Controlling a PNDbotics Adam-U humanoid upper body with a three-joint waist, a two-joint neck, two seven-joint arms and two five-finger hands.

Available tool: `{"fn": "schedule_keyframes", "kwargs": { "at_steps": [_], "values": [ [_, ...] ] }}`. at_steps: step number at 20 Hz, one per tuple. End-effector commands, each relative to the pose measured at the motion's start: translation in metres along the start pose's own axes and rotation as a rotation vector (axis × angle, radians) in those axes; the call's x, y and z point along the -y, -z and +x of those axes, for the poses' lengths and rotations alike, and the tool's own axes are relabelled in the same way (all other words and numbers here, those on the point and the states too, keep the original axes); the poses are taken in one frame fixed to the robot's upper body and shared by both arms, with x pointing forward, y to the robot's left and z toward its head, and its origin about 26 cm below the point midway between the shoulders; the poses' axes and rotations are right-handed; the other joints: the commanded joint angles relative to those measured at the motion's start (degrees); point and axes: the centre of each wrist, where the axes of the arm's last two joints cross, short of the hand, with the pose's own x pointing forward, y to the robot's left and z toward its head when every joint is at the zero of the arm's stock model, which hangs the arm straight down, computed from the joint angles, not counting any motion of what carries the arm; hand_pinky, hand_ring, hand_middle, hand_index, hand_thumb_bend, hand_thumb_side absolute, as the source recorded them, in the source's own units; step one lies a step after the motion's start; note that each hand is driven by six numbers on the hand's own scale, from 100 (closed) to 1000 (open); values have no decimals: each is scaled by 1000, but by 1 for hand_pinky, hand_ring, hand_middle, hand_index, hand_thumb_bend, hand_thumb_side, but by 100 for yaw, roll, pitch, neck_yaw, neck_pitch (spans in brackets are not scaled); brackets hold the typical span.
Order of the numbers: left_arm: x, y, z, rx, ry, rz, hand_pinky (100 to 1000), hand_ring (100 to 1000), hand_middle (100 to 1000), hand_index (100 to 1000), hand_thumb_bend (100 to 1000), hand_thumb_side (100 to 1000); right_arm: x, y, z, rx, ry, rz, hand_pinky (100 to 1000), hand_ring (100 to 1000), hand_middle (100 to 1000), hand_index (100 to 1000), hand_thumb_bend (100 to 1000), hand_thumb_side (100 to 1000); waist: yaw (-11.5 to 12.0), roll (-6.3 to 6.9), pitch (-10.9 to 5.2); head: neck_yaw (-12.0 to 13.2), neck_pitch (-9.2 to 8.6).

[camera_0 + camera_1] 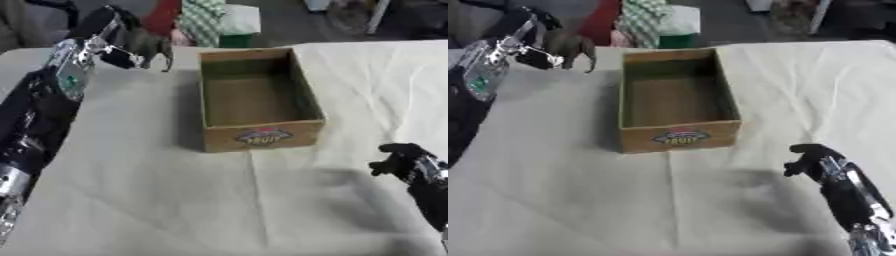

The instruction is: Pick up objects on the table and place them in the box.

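A brown toy animal point(573, 46) with legs hanging down is held above the table's far left, just left of the box. My left hand point(112, 35) is shut on it from the left. The cardboard box point(262, 136) stands open in the middle of the table, with a fruit label on its front wall; its inside looks bare. My right hand point(808, 159) hovers low at the right, near the front, fingers curled, holding nothing.
A cream cloth point(157, 190) covers the table, with creases running toward the front. Beyond the far edge are a red and a green-checked thing point(197, 20) and a person's clothing.
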Motion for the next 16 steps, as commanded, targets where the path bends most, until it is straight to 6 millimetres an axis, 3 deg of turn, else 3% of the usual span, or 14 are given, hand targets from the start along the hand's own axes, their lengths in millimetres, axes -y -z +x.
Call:
{"fn": "schedule_keyframes", "kwargs": {
  "at_steps": [1, 11, 16],
  "values": [
    [-34, 6, 10, 60, 3, 63, 525, 175, 115, 295, 100, 164, 5, 1, 6, 20, -14, -1, 745, 525, 404, 723, 100, 808, -4, -6, -110, 0, -70],
    [-47, 21, 75, 296, -78, 40, 523, 174, 115, 294, 100, 170, 3, 2, 5, 17, -10, 6, 745, 526, 404, 723, 100, 809, -44, -19, -128, 50, -51],
    [-34, 28, 105, 380, -71, -10, 525, 177, 117, 296, 100, 161, 2, 2, 5, 18, -6, 12, 745, 526, 404, 723, 100, 813, -100, -23, -129, 84, -48]
  ]
}}
